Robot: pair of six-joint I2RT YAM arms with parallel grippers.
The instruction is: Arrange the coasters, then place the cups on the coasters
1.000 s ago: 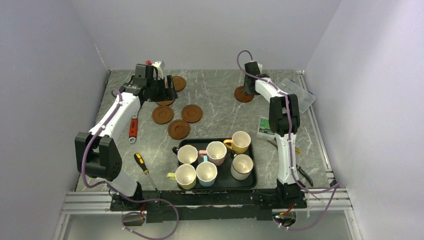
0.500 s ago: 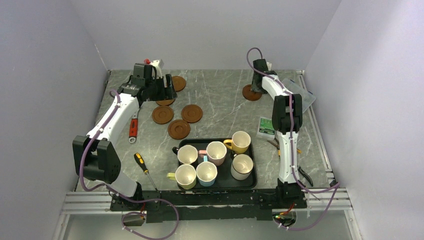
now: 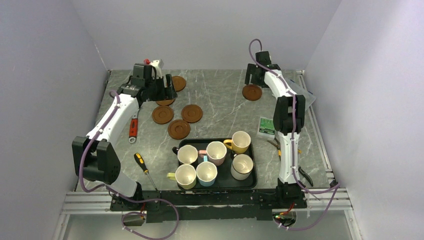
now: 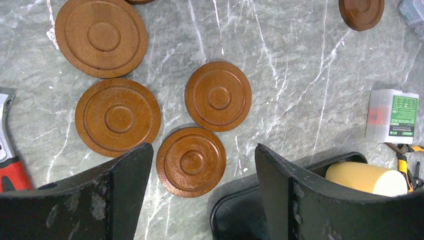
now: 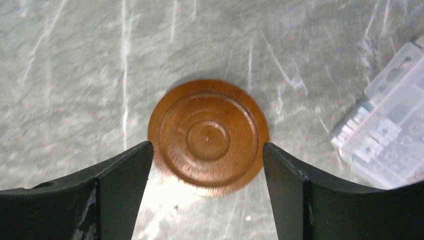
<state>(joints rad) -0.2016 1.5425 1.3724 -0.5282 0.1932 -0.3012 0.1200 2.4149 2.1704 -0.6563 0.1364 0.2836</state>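
Several reddish-brown coasters lie in a cluster at the back left; one coaster [image 3: 179,129] [image 4: 191,161] is nearest the black tray [image 3: 252,175]. My left gripper [image 3: 161,91] [image 4: 204,150] hovers open above this cluster, nothing between its fingers. A lone coaster [image 3: 252,92] [image 5: 208,136] lies flat at the back right. My right gripper [image 3: 257,75] [image 5: 206,147] stands open just behind and above it, its fingers clear of the rim. Several cups stand on the tray, among them a yellow cup [image 3: 241,142] [image 4: 367,178] and a pink cup [image 3: 216,152].
A red-handled tool [image 3: 133,127] and a screwdriver [image 3: 141,163] lie left of the tray. A green-labelled box [image 3: 266,126] [image 4: 392,116] and a clear plastic case [image 3: 300,95] [image 5: 385,135] sit at the right. Pliers [image 3: 303,176] lie by the right arm's base.
My right gripper carried the lone coaster a little to the right, let it go and drew back with its jaws wider. The left gripper barely moved and opened slightly.
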